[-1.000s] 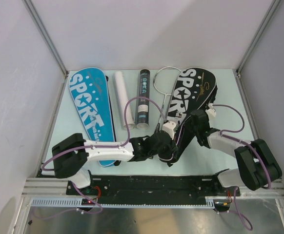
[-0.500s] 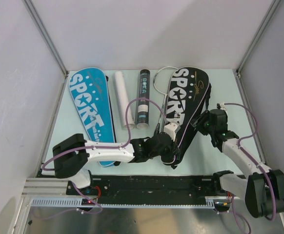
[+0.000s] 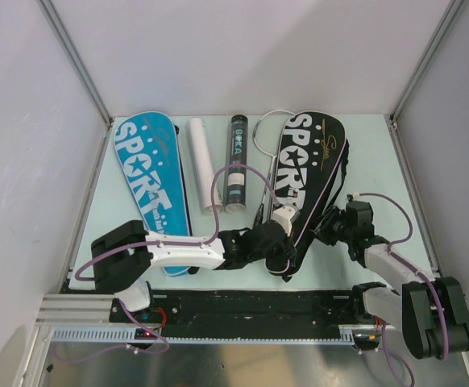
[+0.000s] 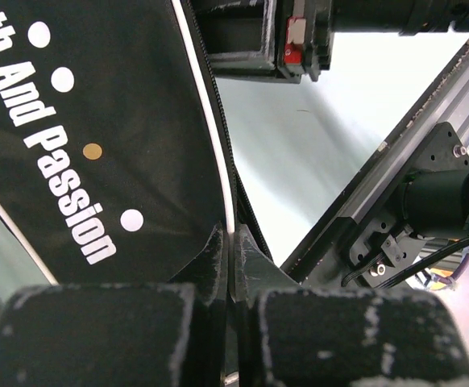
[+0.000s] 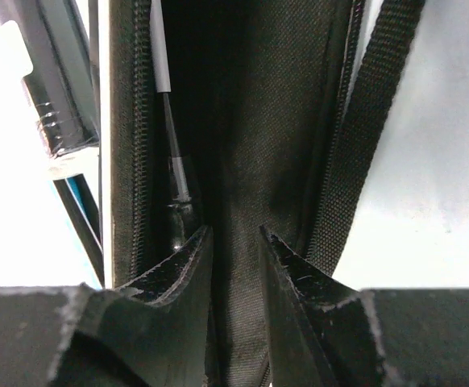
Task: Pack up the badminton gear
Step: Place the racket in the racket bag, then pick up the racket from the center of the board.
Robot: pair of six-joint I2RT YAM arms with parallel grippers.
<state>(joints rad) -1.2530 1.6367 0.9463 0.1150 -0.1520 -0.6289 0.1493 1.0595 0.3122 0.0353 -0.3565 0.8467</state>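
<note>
Low in the centre of the top view, the left gripper (image 4: 230,242) is pressed fully together on the white-piped edge of the black "SPORT" cover (image 3: 303,161), at its narrow handle end. Its wrist view shows the two pads meeting with only that seam between them.

To the lower right, the right gripper (image 5: 234,234) sits at the cover's right-hand edge. Its jaws stand part-way apart, with the cover's black fabric showing in the gap. They do not look clamped on anything. In this wrist view the zip (image 5: 126,121) on the left gapes, and a racket (image 5: 160,56) shaft runs down inside the opening. A webbing strap (image 5: 363,121) trails along the right.

The black cover runs from the centre up to the far edge of the pale green table (image 3: 363,153). A thin arc of racket frame pokes out past its upper-left corner, part of another racket lying loose beside it.

Left of it lie a black tube (image 3: 236,157) and a white tube (image 3: 202,161), side by side and loose. At the upper left is the blue "SPORT" cover (image 3: 146,181), lying flat. I cannot tell whether it holds a racket. No shuttlecocks show.

I judge the job about midway: one racket is in its cover, while zipping it up is yet to do.
</note>
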